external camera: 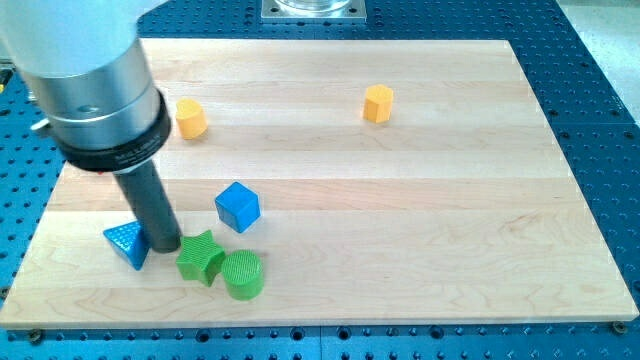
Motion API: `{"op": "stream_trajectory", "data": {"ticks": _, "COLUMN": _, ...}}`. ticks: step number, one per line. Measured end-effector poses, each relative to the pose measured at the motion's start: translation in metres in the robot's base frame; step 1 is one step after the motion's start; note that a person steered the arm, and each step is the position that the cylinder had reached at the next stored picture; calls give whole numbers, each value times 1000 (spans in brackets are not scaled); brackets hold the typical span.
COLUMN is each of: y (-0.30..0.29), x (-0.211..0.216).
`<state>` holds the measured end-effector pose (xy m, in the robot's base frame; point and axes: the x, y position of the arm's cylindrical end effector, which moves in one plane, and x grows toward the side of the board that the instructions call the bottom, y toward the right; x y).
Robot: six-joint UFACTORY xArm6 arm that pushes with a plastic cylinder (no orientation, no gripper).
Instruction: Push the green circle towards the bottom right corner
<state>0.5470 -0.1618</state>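
Observation:
The green circle (243,275) lies near the bottom edge of the wooden board (420,230), left of centre. A green star (200,257) touches it on its left. My tip (167,246) stands just left of the green star, between it and a blue triangle (126,243), about a block's width from the green circle. The rod and the arm's grey body rise up to the view's top left and hide part of the board there.
A blue cube (237,206) sits just above the green blocks. A yellow block (190,118) lies at the upper left and another yellow block (378,103) at the upper middle. The board's bottom edge runs close below the green circle.

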Motion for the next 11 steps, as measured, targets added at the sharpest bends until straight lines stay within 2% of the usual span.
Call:
{"op": "stream_trajectory", "data": {"ticks": 1, "y": 35, "x": 20}}
{"op": "stream_trajectory", "data": {"ticks": 2, "y": 72, "x": 22}}
{"op": "stream_trajectory", "data": {"ticks": 3, "y": 17, "x": 47}}
{"op": "stream_trajectory", "data": {"ticks": 4, "y": 48, "x": 72}}
{"op": "stream_trajectory", "data": {"ticks": 5, "y": 133, "x": 71}}
{"op": "stream_trajectory", "data": {"ticks": 6, "y": 283, "x": 70}}
{"op": "stream_trajectory", "data": {"ticks": 7, "y": 321, "x": 72}}
{"op": "stream_trajectory", "data": {"ticks": 8, "y": 295, "x": 71}}
{"op": "stream_trajectory", "data": {"ticks": 9, "y": 313, "x": 44}}
{"op": "stream_trajectory", "data": {"ticks": 10, "y": 279, "x": 40}}
{"op": "stream_trajectory", "data": {"ticks": 11, "y": 314, "x": 10}}
